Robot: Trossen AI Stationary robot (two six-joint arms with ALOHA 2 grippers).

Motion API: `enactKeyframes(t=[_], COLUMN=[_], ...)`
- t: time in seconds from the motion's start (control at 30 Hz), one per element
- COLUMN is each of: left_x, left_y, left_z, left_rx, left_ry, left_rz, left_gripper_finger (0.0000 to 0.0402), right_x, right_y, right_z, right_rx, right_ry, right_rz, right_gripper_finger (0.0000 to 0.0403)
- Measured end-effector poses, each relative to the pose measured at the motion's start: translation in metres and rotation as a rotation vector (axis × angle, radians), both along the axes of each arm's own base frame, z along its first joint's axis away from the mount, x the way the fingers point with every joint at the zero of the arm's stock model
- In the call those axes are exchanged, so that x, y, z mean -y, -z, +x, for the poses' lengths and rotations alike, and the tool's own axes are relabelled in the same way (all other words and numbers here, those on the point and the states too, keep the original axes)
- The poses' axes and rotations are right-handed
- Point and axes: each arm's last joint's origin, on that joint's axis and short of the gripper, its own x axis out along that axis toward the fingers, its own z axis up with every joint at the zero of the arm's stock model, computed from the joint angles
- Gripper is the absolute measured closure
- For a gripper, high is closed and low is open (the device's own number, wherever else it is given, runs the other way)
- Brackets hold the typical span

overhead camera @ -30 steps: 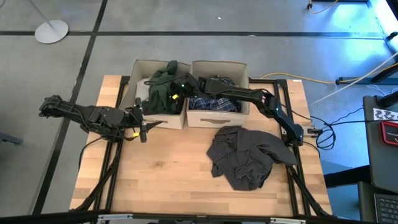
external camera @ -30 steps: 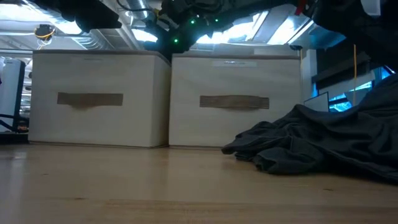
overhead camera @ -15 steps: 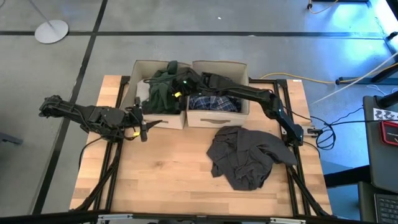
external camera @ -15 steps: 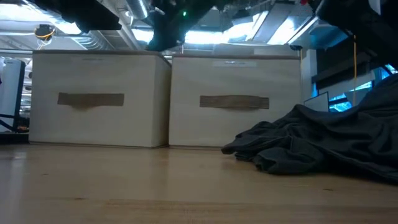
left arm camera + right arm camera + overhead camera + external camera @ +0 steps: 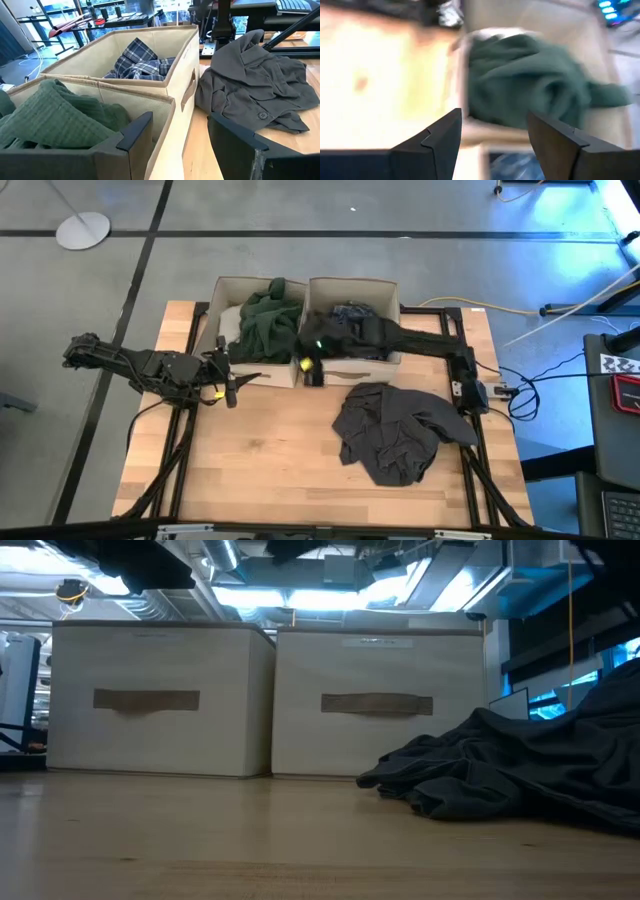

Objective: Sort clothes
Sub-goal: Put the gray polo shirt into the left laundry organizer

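Grey cloth is what's left for me: the dark grey garment (image 5: 395, 430) lies crumpled on the wooden worktop (image 5: 260, 460), just in front of the right fabric box (image 5: 352, 285), which holds the plaid garment (image 5: 137, 62). The dark green garment (image 5: 268, 320) fills the left fabric box (image 5: 225, 290). My right claw (image 5: 312, 370) hangs empty, fingers wide, over the boxes' front edge. My left claw (image 5: 228, 385) waits wide beside the left box. I judge the grey piece light, limp and draping; I'd pinch a raised fold near its middle.
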Motion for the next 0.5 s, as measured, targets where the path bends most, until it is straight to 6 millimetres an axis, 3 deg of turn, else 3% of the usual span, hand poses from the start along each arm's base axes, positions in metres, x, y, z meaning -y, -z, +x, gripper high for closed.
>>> enactKeyframes(t=[0.27, 0.5], left_x=[0.000, 0.000], left_y=[0.000, 0.000], left_z=[0.000, 0.000], left_rx=[0.006, 0.008], left_ry=[-0.002, -0.004], left_rz=[-0.008, -0.016], left_gripper_finger=[0.0222, 0.0222], right_x=[-0.068, -0.114], right_y=[0.010, 0.050], right_z=[-0.032, -0.050], right_rx=[-0.249, -0.481], right_ry=[0.006, 0.070], right_rz=[0.096, 0.140], right_gripper_finger=[0.0178, 0.0178])
